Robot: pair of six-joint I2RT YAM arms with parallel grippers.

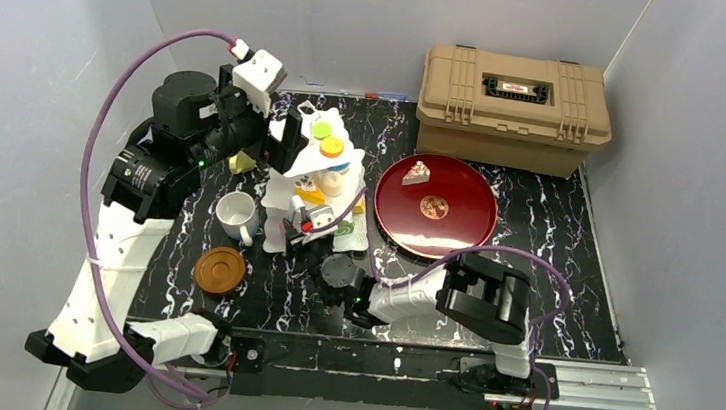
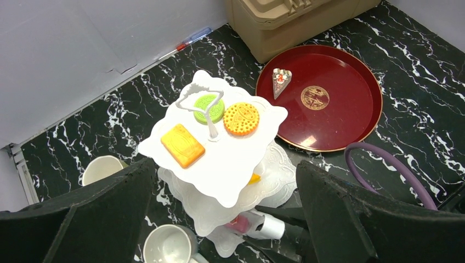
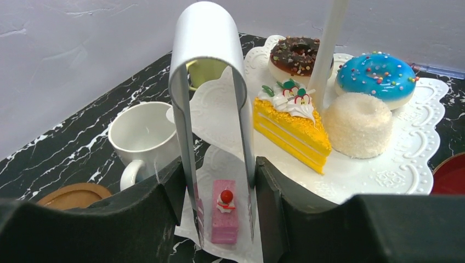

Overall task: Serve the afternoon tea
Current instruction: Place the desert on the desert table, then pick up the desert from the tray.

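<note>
no readable writing is showing anywhere

a red and white label [image 1: 517,87] is sitting on the tan case [image 1: 547,132] and a gold emblem [image 1: 433,207] is marking the red tray [image 1: 466,185], both too small to read.

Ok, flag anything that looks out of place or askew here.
Nothing looks spilled or broken. But one cake slice sits alone on the red tray, away from the cake stand, and the white mug stands beside the brown coaster, not on it.
</note>
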